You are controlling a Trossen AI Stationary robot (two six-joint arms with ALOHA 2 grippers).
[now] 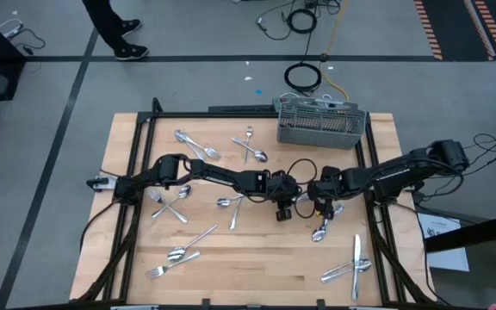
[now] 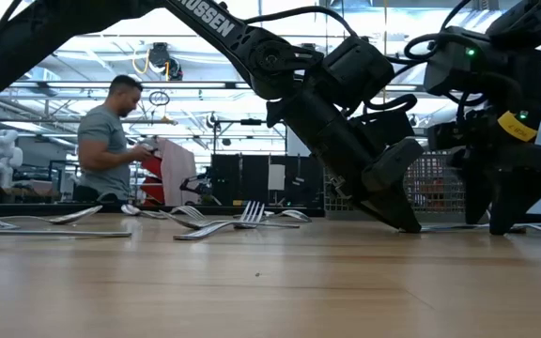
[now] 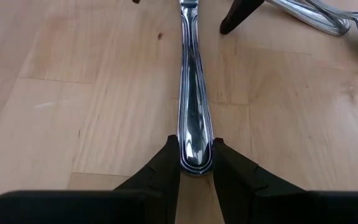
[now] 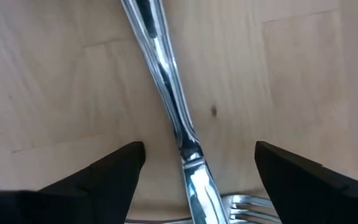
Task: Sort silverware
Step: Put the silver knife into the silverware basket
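I had the left gripper [image 3: 196, 168] closed on a utensil handle [image 3: 191, 106] at mid-bench, the right gripper [image 4: 194, 165] wide open over the same utensil. Silverware [image 1: 183, 139] lay scattered across the bench [image 1: 257, 271]; the caddy [image 1: 321, 122] looked unfilled, so most sorting remained.

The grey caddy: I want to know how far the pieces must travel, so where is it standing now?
In the high view the grey caddy stands at the table's far edge, right of centre, beyond both grippers; the nearest silverware is a spoon to its left.

Both arms are matte black, looped with black cables, one bearing white lettering, another a yellow tag.
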